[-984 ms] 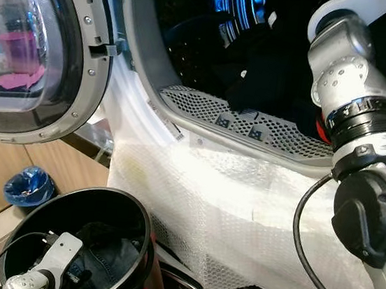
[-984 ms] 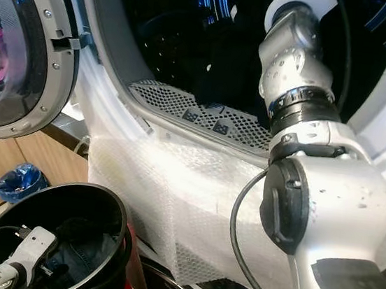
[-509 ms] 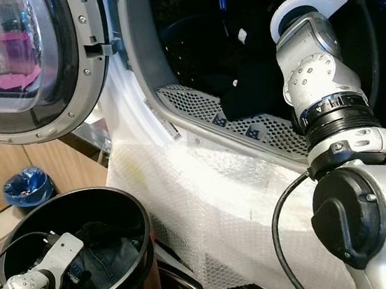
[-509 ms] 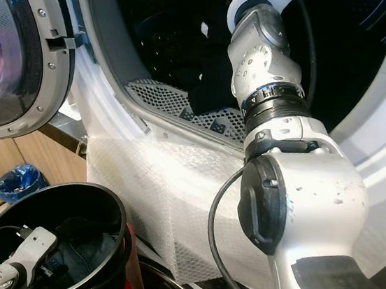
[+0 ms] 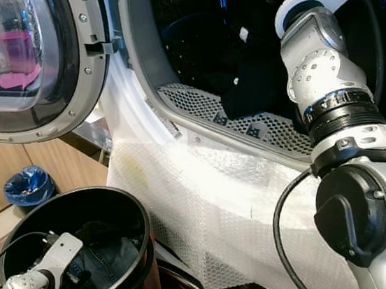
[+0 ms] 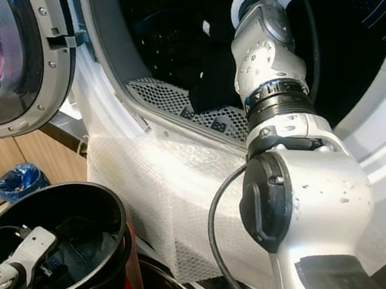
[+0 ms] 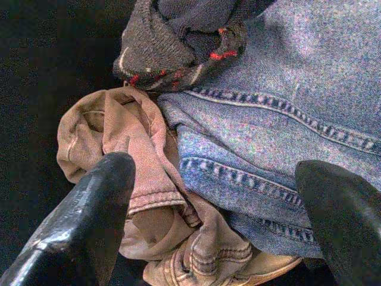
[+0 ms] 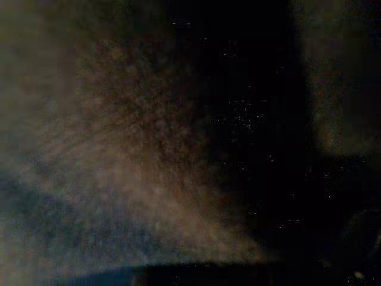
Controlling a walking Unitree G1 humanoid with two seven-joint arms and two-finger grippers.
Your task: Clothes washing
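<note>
The right arm [image 5: 327,83] reaches into the washer drum [image 5: 192,39] at upper centre, beside a dark garment [image 5: 253,88]; its pincer's state I cannot tell. The left pincer [image 7: 220,220] hangs wide open over jeans [image 7: 286,131] and a tan garment [image 7: 143,179] in the black bucket [image 5: 137,222], lower left.

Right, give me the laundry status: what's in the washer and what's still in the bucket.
Done: washer door open, a dark garment already lying in the drum. In hand: the right arm reaches into the drum; its gripper is hidden. Left: jeans, a tan garment and a dark knit remain in the black bucket, under the open left gripper.
</note>
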